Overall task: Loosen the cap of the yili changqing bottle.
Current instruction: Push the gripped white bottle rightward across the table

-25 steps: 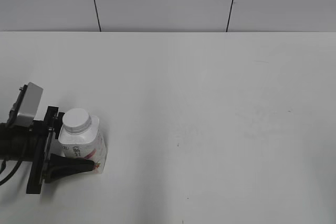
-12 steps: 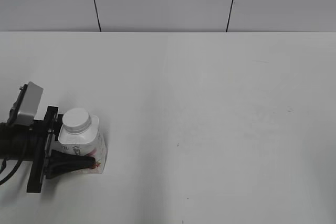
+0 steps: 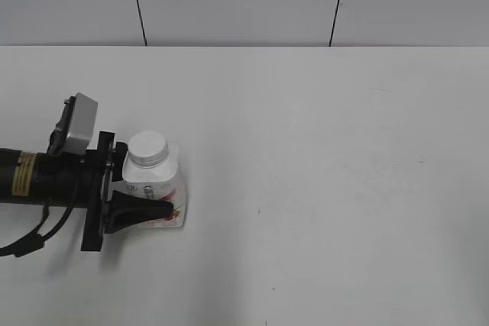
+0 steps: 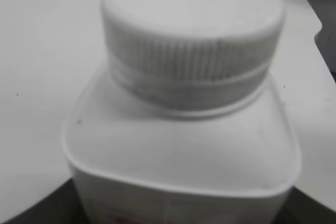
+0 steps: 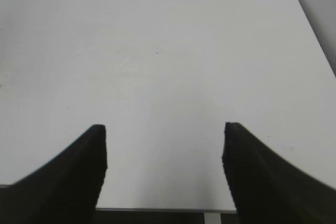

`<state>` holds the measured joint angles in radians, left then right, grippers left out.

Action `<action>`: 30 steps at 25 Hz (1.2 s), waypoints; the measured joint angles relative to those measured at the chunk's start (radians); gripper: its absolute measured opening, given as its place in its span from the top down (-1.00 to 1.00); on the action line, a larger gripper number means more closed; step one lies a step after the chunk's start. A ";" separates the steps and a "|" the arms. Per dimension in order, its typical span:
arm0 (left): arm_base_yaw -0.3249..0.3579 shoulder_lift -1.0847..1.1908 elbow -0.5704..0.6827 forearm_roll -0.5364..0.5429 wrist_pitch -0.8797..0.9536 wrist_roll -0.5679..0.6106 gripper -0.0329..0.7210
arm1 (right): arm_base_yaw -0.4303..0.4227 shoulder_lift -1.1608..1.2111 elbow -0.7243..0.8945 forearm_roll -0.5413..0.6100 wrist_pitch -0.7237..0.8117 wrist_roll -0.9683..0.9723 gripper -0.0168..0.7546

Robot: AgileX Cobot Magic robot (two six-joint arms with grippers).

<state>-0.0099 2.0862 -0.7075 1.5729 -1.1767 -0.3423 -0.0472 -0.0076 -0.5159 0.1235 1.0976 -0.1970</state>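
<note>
The left gripper [image 3: 149, 208] hugs the bottle [image 3: 157, 192] low down. It looks light and squashy — grab the ribbed cap [image 4: 193, 40]. The right gripper [image 5: 164, 166] is wide open.

Right gripper [image 5: 164, 153] spread wide above table [image 5: 157, 51]

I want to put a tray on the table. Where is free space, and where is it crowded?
Free: the whole table to the right of the yili changqing bottle, up to the back wall, and the strip behind the bottle. Crowded: only the left edge, where the left gripper grips the bottle under its cap.
</note>
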 joint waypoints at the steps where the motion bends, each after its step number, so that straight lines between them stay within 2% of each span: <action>1: -0.023 0.000 -0.013 -0.012 0.001 -0.010 -0.20 | 0.000 0.000 0.000 0.000 0.000 0.000 -0.46; 7: -0.165 0.005 -0.118 -0.124 0.003 -0.075 -0.20 | 0.000 0.000 0.000 0.000 0.000 0.000 -0.46; 10: -0.209 0.012 -0.161 -0.178 0.003 -0.130 -0.19 | 0.000 0.000 0.000 0.000 0.000 0.000 -0.46; 24: -0.286 0.107 -0.315 -0.211 0.010 -0.147 -0.19 | 0.000 0.000 0.000 0.000 0.000 0.000 -0.46; 30: -0.299 0.182 -0.371 -0.220 0.010 -0.147 -0.19 | 0.000 0.000 0.000 0.000 0.000 0.000 -0.46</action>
<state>-0.3085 2.2680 -1.0783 1.3531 -1.1662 -0.4891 -0.0472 -0.0076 -0.5159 0.1235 1.0976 -0.1970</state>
